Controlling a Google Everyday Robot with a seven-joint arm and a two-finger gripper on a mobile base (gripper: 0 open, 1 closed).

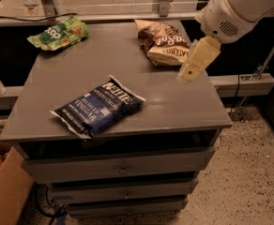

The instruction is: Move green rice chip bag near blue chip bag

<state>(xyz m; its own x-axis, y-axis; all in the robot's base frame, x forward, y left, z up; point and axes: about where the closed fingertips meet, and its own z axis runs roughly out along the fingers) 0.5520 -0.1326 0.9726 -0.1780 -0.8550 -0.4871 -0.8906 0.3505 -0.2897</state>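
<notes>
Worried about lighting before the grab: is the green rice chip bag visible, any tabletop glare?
Camera view: dim, yet the green rice chip bag stands out back left; faint sheen on the table beside the blue chip bag; the gripper, brightly lit, hovers at right.

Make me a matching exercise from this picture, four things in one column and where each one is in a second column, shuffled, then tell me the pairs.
Things
1. green rice chip bag
2. blue chip bag
3. brown-and-cream bag
4. end effector

Places
A. near the front edge of the tabletop, left of centre
B. in the air over the right side
C. back left corner
D. at the back, right of centre

Pairs: 1-C, 2-A, 3-D, 4-B
</notes>
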